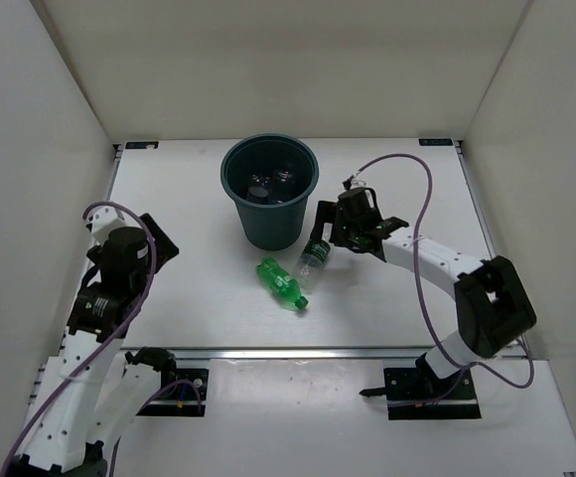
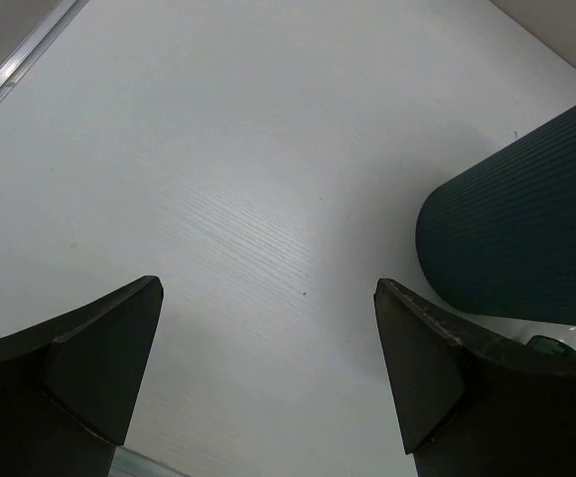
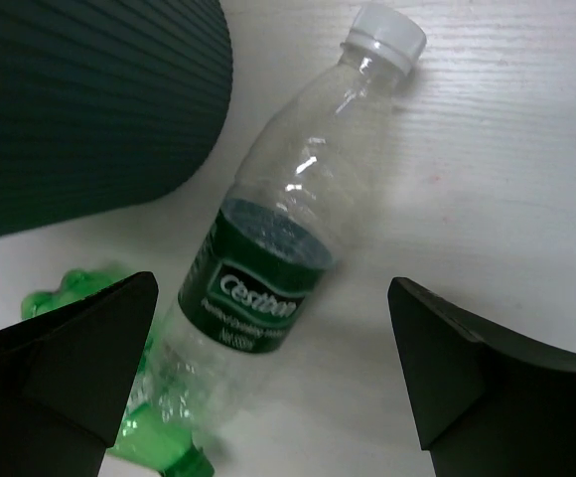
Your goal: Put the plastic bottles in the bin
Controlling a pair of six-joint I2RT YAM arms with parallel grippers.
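The dark teal bin (image 1: 268,214) stands upright at the back middle of the table. Two bottles lie inside it (image 1: 271,183). A clear bottle with a dark green label and white cap (image 1: 315,255) lies on the table by the bin's right foot. An all-green bottle (image 1: 282,283) lies just in front of it, touching its base. My right gripper (image 1: 332,235) is open and hovers just above the clear bottle (image 3: 278,229), jaws either side of its label, holding nothing. The green bottle (image 3: 149,417) and bin wall (image 3: 89,99) show there too. My left gripper (image 1: 161,244) is open and empty at the left.
White enclosure walls stand on three sides. A metal rail (image 1: 298,352) runs along the table's near edge. In the left wrist view my left gripper (image 2: 268,288) sits over bare table, with the bin's wall (image 2: 516,238) at the right.
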